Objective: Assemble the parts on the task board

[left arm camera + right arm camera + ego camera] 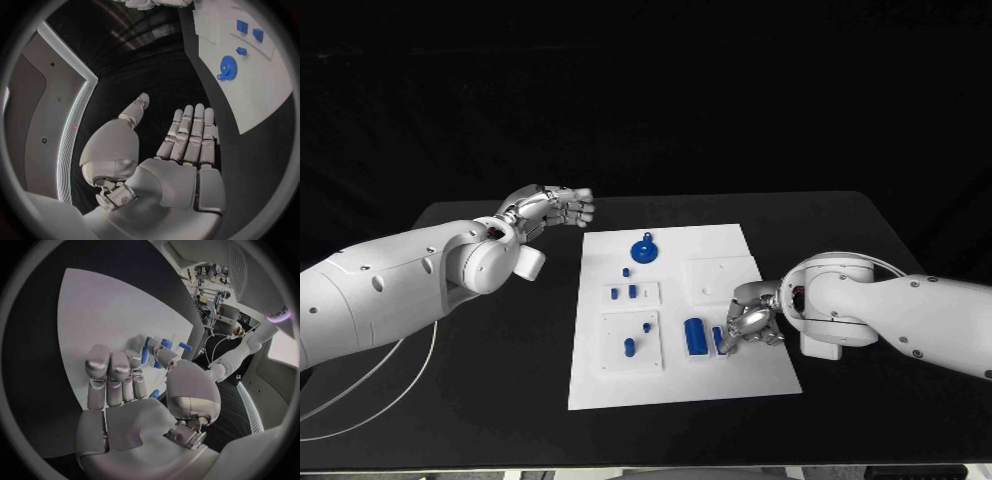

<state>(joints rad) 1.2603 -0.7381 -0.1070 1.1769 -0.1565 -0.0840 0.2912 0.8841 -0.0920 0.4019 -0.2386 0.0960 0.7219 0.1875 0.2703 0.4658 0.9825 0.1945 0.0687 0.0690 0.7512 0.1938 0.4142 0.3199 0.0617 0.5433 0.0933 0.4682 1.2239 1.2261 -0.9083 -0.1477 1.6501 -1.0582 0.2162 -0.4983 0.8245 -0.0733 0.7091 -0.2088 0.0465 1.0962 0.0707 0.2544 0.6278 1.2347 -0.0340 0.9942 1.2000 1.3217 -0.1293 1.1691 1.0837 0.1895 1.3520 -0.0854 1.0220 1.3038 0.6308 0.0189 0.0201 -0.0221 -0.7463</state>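
Right hand sat at the board's right edge near the front, fingers curled, pinching a slim blue part. A blue block lay just left of it, with small pegs further left. The gear-like part lay near the far edge. Left hand hovered off the far-left corner, fingers straight, holding nothing. Black table, bare margins; no writing was readable.

On the table the task board lies in the middle, the left hand beyond its far left corner over bare table, the right hand over its right edge, just beside the parts on its near half.
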